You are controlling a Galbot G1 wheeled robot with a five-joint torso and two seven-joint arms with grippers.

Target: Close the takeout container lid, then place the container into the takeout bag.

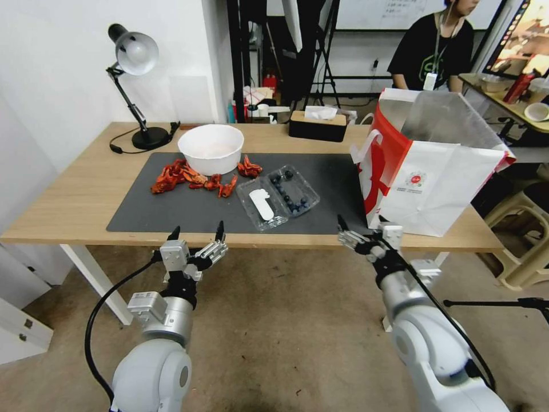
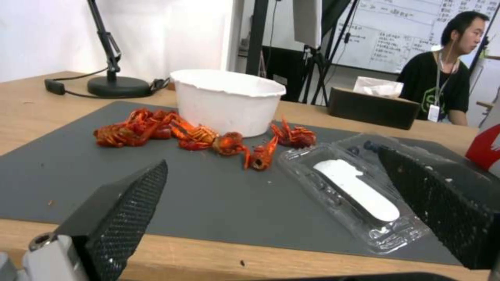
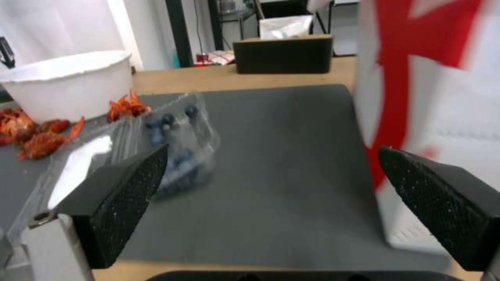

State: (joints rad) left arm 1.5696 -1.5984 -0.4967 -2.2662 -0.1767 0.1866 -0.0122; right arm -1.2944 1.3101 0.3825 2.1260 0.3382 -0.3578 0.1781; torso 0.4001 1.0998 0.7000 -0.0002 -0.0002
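The left gripper (image 1: pixel 196 233) and right gripper (image 1: pixel 360 232) both hang spread wide and empty at the near table edge. The takeout container (image 1: pixel 278 195) lies open on the dark mat (image 1: pixel 171 209) beyond and between them, its lid (image 1: pixel 261 204) flat beside the berry half. It looks thin, light and slippery — likely best pinched at the lid's free rim — with the takeout bag (image 1: pixel 434 180) standing to the right.
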